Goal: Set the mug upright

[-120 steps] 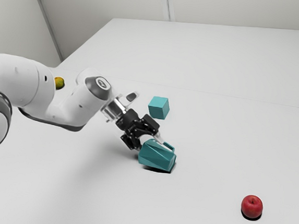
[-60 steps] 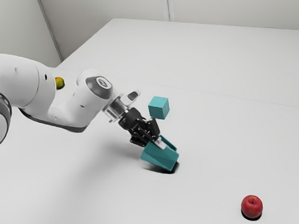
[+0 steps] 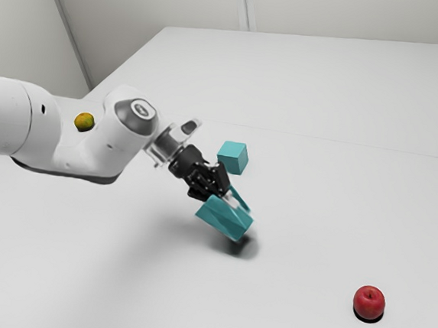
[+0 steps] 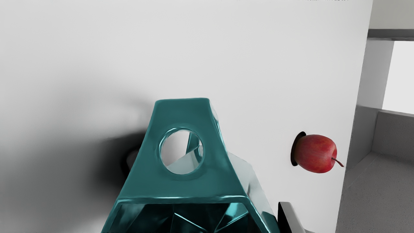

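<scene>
One glossy teal mug (image 3: 225,217), smooth and hard-looking, flat-sided with crisp edges. The wrist view gives a tapered teal face with a round hole through it, and next to that a dark hollow with faceted, shiny walls. Material: can't tell. White table (image 3: 312,241), plain and matte. Red apple (image 3: 369,302), rounded, skin faintly streaked, thin brown stem in the wrist view. Light teal cube (image 3: 232,157), flat faces, sharp corners. Small yellow-green fruit (image 3: 84,122), roundish, lumpy, partly behind the arm.

White arm (image 3: 90,149), smooth rounded shells with grey trim, comes in from the exterior view's left, dips at a bend, rises to the wrist joint, then slants down toward the exterior view's right. The black tool (image 3: 232,200) at its end points down at a slant, pale at the tips.

Tool is clamped on the mug. The mug hangs at its tips, tilted, not upright, raised over the table with a dark shadow on the surface below. A slim teal bar of the mug runs beside the tips. Cube sits behind the mug as I look, apart from it; apple is well apart, off toward the exterior view's right and nearer me.
</scene>
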`<action>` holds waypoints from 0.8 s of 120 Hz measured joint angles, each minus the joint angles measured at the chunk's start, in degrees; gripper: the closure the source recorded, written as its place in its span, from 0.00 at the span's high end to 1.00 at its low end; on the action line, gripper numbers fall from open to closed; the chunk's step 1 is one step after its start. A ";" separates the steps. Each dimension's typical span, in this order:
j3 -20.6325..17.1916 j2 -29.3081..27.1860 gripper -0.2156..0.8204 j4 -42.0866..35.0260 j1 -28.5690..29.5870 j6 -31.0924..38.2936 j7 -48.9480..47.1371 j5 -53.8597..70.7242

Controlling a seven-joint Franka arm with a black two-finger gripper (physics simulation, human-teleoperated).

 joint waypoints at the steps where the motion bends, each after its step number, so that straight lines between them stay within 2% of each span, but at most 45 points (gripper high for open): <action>1: -0.02 -0.21 0.05 -0.01 0.05 0.16 -0.01 0.39; 8: -0.54 -1.77 0.05 -0.07 0.68 1.38 -0.18 3.49; 19: -6.32 -3.73 0.05 -0.03 5.97 3.51 -1.15 10.79; 28: -7.64 -4.78 0.05 -0.16 6.67 5.58 -2.14 16.19; 51: -4.10 -6.16 0.05 -0.58 0.05 9.76 -7.01 29.77; 96: -3.85 -9.67 0.05 -5.21 1.30 12.43 -17.92 47.25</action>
